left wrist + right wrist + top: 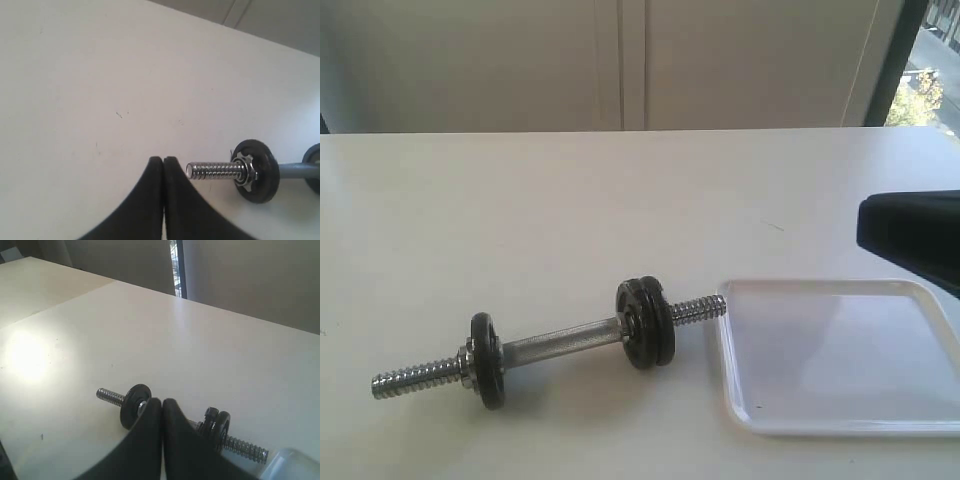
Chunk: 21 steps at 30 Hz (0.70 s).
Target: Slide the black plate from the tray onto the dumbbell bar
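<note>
The left gripper [163, 161] hangs with its fingers pressed together on nothing, much higher than the left threaded tip of the dumbbell bar [560, 342]. It is too high to brace the bar against a push from the other side. It does not touch the thread.

The bar lies flat on the white table [570, 200], running from lower left up toward the right. Its left end carries a single disc [487, 360], locked from outside by a star nut [244, 170], which is why that disc sits upright and square to the rod.

Past the smooth middle, two discs stand face to face. The outer one, nearer the tray, is most likely the black plate [663, 328], already threaded on and pushed against its neighbour. No nut shows outside it, so only the fit holds it there.

The right thread tip reaches the rim of the tray [740, 400], touching or nearly so. That gives a short path from tray to bar. The part of the tray in view holds no disc, so the slide looks done.

The right gripper [162, 402] is closed and empty, hovering high up on the tray's side of the table. A dark part of the right arm [910, 235] hangs above the tray's far edge.
</note>
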Each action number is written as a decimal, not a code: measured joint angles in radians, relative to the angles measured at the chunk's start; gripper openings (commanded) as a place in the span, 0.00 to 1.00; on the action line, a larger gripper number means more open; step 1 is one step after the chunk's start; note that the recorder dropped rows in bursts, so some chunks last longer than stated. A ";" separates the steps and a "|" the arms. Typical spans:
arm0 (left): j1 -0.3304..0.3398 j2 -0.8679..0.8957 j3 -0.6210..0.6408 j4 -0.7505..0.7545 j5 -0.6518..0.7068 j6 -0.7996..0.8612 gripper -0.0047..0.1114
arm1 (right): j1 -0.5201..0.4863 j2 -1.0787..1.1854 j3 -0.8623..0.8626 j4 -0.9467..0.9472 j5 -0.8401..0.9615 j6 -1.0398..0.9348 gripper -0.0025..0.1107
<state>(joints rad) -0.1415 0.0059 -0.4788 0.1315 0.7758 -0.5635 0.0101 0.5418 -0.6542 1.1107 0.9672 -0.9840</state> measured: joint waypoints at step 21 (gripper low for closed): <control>-0.022 -0.002 0.421 0.002 -0.420 0.348 0.04 | 0.000 0.000 0.000 -0.006 0.000 0.001 0.02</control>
<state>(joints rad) -0.1636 0.0040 -0.0583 0.1336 0.3555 -0.2152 0.0101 0.5418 -0.6542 1.1044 0.9672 -0.9831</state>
